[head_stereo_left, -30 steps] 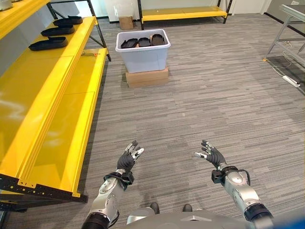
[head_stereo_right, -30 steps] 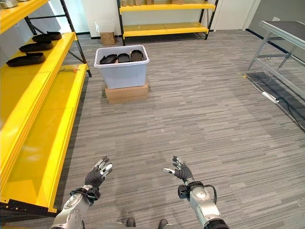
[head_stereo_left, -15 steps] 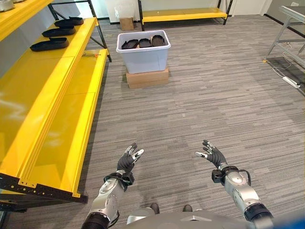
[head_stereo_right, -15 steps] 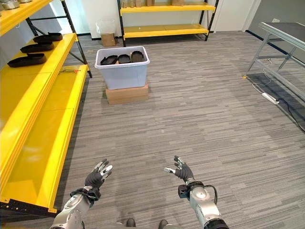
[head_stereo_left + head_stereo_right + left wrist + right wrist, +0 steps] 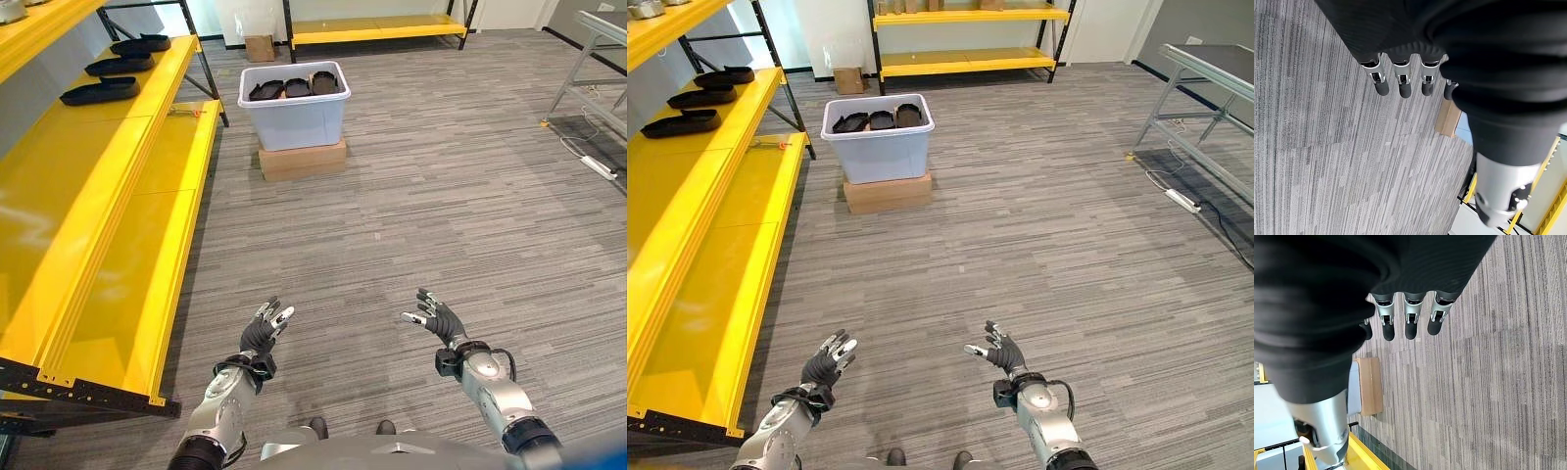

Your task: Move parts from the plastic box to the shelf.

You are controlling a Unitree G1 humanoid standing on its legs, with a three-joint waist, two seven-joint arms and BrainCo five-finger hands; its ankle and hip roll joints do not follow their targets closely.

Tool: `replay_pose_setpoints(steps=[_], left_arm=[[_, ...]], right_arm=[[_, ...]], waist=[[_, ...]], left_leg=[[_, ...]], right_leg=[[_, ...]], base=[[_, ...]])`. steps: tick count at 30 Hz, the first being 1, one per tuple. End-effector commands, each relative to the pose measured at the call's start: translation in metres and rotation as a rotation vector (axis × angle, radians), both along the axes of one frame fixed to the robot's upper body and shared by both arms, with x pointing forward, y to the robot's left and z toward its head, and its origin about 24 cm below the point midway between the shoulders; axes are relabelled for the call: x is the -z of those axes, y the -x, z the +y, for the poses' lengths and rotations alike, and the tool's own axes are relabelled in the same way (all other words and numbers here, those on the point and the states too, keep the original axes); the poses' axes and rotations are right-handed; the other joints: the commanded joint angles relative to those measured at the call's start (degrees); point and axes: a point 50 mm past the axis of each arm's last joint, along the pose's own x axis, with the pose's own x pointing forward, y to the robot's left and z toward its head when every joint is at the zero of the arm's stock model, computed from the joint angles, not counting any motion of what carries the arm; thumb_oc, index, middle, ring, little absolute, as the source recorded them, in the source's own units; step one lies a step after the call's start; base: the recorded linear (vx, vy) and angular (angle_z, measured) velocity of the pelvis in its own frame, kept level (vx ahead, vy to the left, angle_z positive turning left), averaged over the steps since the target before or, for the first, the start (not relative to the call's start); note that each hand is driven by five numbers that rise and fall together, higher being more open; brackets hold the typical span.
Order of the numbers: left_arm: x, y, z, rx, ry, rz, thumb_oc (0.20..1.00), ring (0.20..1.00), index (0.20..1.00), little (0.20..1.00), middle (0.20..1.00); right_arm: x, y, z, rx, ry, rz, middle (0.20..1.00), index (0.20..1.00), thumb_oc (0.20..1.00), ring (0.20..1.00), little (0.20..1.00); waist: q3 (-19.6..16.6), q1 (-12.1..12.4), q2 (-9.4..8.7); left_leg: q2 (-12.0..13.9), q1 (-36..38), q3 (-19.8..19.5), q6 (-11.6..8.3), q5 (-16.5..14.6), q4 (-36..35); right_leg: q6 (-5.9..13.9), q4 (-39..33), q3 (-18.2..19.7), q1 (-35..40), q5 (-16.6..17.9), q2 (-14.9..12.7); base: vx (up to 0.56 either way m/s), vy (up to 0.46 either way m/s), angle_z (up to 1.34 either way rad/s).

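Observation:
A pale plastic box (image 5: 294,116) stands on a cardboard carton (image 5: 302,160) far ahead on the carpet, with three dark flat parts (image 5: 297,87) lying in its top. Three more dark parts (image 5: 99,91) lie on the yellow shelf (image 5: 127,166) along the left. My left hand (image 5: 262,331) hangs low in front of me, open and empty. My right hand (image 5: 437,318) is level with it to the right, fingers (image 5: 1408,325) straight, holding nothing. Both hands are well short of the box.
A second yellow shelf (image 5: 965,39) runs along the back wall, with a small carton (image 5: 848,79) on the floor beside it. A grey metal table frame (image 5: 1205,98) stands at the right, a power strip (image 5: 1181,200) under it.
The left hand has dropped slightly lower and nearer to me. The right hand and the box are as before.

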Motion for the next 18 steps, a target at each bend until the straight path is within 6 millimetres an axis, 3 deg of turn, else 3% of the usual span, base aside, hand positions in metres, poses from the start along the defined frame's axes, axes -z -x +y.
replay_pose_setpoints(steps=[1, 2, 3, 4, 5, 8, 9, 10, 11, 12, 14, 16, 18], left_arm=[[-0.019, -0.025, -0.009, -0.002, 0.03, -0.144, 1.0, 1.0, 1.0, 1.0, 1.0], [-0.022, -0.027, -0.008, 0.003, 0.032, -0.171, 1.0, 1.0, 1.0, 1.0, 1.0], [-0.031, -0.033, -0.007, 0.045, 0.03, -0.233, 1.0, 1.0, 1.0, 1.0, 1.0], [-0.034, -0.036, -0.007, 0.059, 0.032, -0.249, 1.0, 1.0, 1.0, 1.0, 1.0], [-0.037, -0.039, -0.007, 0.074, 0.033, -0.267, 1.0, 1.0, 1.0, 1.0, 1.0], [-0.042, -0.046, -0.008, 0.117, 0.028, -0.294, 1.0, 1.0, 1.0, 1.0, 1.0], [-0.042, -0.046, -0.008, 0.118, 0.024, -0.292, 1.0, 1.0, 1.0, 1.0, 1.0], [-0.042, -0.045, -0.009, 0.106, 0.03, -0.28, 1.0, 1.0, 1.0, 1.0, 1.0], [-0.042, -0.044, -0.008, 0.102, 0.033, -0.268, 1.0, 1.0, 1.0, 1.0, 1.0], [-0.039, -0.041, -0.008, 0.116, 0.028, -0.259, 1.0, 1.0, 1.0, 1.0, 1.0], [-0.036, -0.037, -0.009, 0.123, 0.019, -0.252, 1.0, 1.0, 1.0, 1.0, 1.0], [-0.031, -0.033, -0.009, 0.092, 0.034, -0.244, 1.0, 1.0, 1.0, 1.0, 1.0], [-0.028, -0.028, -0.011, 0.078, 0.04, -0.238, 1.0, 1.0, 1.0, 1.0, 1.0]], right_arm=[[-0.02, -0.017, 0.005, 0.006, -0.032, -0.13, 1.0, 1.0, 1.0, 1.0, 1.0], [-0.021, -0.018, 0.005, 0.006, -0.033, -0.131, 1.0, 1.0, 1.0, 1.0, 1.0], [-0.024, -0.02, 0.006, -0.007, -0.02, -0.148, 1.0, 1.0, 1.0, 1.0, 1.0], [-0.025, -0.021, 0.006, -0.006, -0.014, -0.153, 1.0, 1.0, 1.0, 1.0, 1.0], [-0.026, -0.022, 0.005, 0.0, -0.008, -0.157, 1.0, 1.0, 1.0, 1.0, 1.0], [-0.027, -0.023, 0.001, 0.005, 0.005, -0.175, 1.0, 1.0, 1.0, 1.0, 1.0], [-0.027, -0.023, 0.0, 0.0, 0.013, -0.176, 1.0, 1.0, 1.0, 1.0, 1.0], [-0.028, -0.022, -0.002, 0.004, 0.017, -0.175, 1.0, 1.0, 1.0, 1.0, 1.0], [-0.028, -0.021, -0.004, 0.024, -0.017, -0.179, 1.0, 1.0, 1.0, 1.0, 1.0], [-0.029, -0.019, -0.006, 0.045, -0.02, -0.194, 1.0, 1.0, 1.0, 1.0, 1.0], [-0.029, -0.016, -0.011, 0.074, -0.015, -0.207, 1.0, 1.0, 1.0, 1.0, 1.0], [-0.027, -0.012, -0.015, 0.11, 0.007, -0.213, 1.0, 1.0, 1.0, 1.0, 1.0], [-0.027, -0.009, -0.018, 0.136, 0.004, -0.224, 1.0, 1.0, 1.0, 1.0, 1.0]], waist=[[0.3, 0.42, -1.15], [0.62, 0.29, -1.03], [1.66, -0.07, -0.91], [2.2, -0.14, -0.87], [2.84, -0.18, -0.82], [5.57, 0.04, -0.03], [5.88, 0.08, 0.17], [6.65, -0.64, -0.2], [6.99, -1.77, -1.34], [7.25, -2.51, -2.74], [7.4, -3.13, -3.77], [7.4, -3.77, -4.18], [7.1, -4.29, -4.29]], left_leg=[[-0.55, 1.08, 3.65, -0.64, -3.42, 1.92], [-0.69, 1.0, 4.0, -0.04, -3.73, 2.35], [-1.15, -0.27, 4.34, 1.61, -4.25, 3.82], [-1.33, -0.71, 4.21, 2.16, -4.4, 4.28], [-1.59, -1.18, 3.97, 2.78, -4.63, 4.83], [-2.64, -1.18, 3.12, 4.29, -5.97, 5.95], [-2.75, -0.65, 3.48, 4.22, -6.08, 5.56], [-3.26, 0.71, 2.89, 3.68, -6.32, 4.3], [-4.22, 1.64, 1.88, 3.09, -7.15, 4.24], [-5.15, 2.44, 0.72, 2.85, -8.49, 4.82], [-5.7, 3.53, -0.72, 2.62, -9.67, 5.18], [-6.0, 4.17, -2.33, 3.06, -10.43, 5.48], [-6.3, 4.95, -3.15, 3.15, -11.08, 5.57]], right_leg=[[5.6, 2.84, -2.02, 0.0, 0.63, -4.02], [5.61, 5.79, -2.19, -0.62, -0.61, -4.29], [6.04, 15.09, -2.22, -4.49, -1.69, -5.01], [6.32, 18.58, -2.14, -6.04, -1.46, -5.18], [6.87, 22.74, -2.13, -8.24, -0.76, -5.68], [8.74, 41.26, -4.36, -16.97, 4.12, -10.84], [9.12, 43.36, -5.2, -18.12, 4.94, -11.24], [9.79, 39.93, -5.75, -19.99, 6.23, -9.27], [9.97, 30.33, -5.24, -20.65, 7.74, -6.49], [10.37, 20.09, -4.61, -20.59, 10.04, -5.66], [11.08, 9.95, -3.65, -20.91, 12.12, -4.74], [11.67, 7.0, -1.43, -22.75, 13.59, -4.36], [10.94, 6.29, -0.32, -21.61, 13.28, -3.52]], base=[[0.02, 0.18, 0.0], [-0.04, 0.225, -0.02], [-0.06, 0.244, -0.03], [-0.07, 0.241, -0.04], [-0.06, 0.177, 0.0], [0.02, 0.238, -0.01], [0.2, 0.164, -0.09], [0.35, -0.004, -0.25], [0.52, -0.127, -0.21], [0.53, -0.193, -0.04], [0.42, -0.163, 0.45], [0.41, -0.122, 0.67], [0.47, -0.12, 0.33]])
